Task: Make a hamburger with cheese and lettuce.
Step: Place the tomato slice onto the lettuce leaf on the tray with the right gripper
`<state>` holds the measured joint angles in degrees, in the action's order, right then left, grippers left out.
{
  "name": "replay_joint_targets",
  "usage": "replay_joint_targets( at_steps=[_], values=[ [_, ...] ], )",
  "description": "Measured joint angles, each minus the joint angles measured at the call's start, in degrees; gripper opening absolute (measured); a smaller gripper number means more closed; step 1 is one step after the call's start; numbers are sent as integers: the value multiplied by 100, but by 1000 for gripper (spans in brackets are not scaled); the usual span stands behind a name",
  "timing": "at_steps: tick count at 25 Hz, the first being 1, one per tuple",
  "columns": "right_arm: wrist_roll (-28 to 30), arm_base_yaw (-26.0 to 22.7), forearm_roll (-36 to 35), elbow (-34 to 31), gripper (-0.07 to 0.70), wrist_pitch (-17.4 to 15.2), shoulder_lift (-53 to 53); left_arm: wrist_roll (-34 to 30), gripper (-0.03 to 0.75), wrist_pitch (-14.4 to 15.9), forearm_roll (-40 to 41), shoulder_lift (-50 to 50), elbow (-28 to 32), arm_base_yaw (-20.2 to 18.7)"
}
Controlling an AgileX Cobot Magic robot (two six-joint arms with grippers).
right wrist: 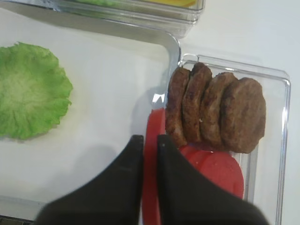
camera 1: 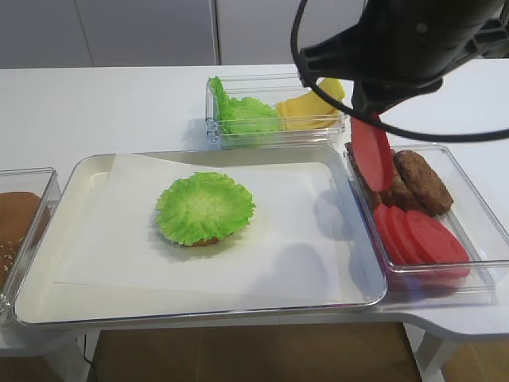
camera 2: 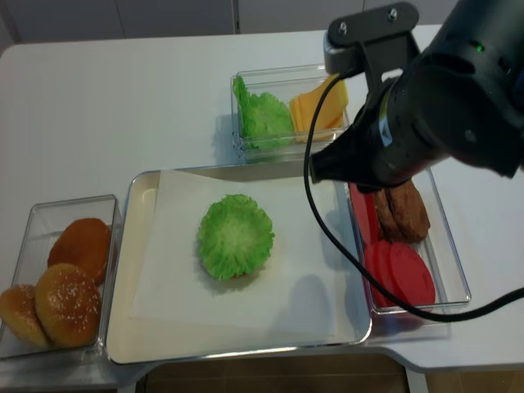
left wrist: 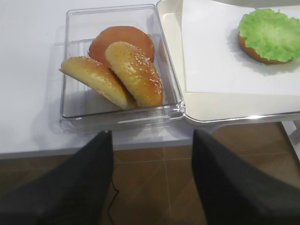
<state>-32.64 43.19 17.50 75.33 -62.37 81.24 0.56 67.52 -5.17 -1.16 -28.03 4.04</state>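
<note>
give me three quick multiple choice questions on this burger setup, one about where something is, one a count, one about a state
1. Where are the cheese slices?
A. In the far clear box beside spare lettuce
B. On the tray paper
C. In the box with the buns

2. How many brown patties stand in the right-hand box?
A. Two
B. Four
C. Six

3. What is the right gripper doing?
A. Hanging open over the tray
B. Shut on a tomato slice, held on edge above the right-hand box
C. Shut on a bun

Answers:
1. A, the yellow squares lean next to green leaves in the box behind the tray.
2. B, the right wrist view shows four discs on edge in a row.
3. B, the jaws pinch a red disc, and the high view shows it lifted over the box.
</note>
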Motion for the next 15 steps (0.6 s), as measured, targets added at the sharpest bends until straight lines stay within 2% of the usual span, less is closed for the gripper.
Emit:
replay_joint_targets(
  at_steps=[8,15],
  values=[
    [289,53,-187,554,49,-39,186,0,403,0,0,0,0,0],
    [339,547,-14,1123,49,-73,946,0,403,0,0,0,0,0]
  ],
)
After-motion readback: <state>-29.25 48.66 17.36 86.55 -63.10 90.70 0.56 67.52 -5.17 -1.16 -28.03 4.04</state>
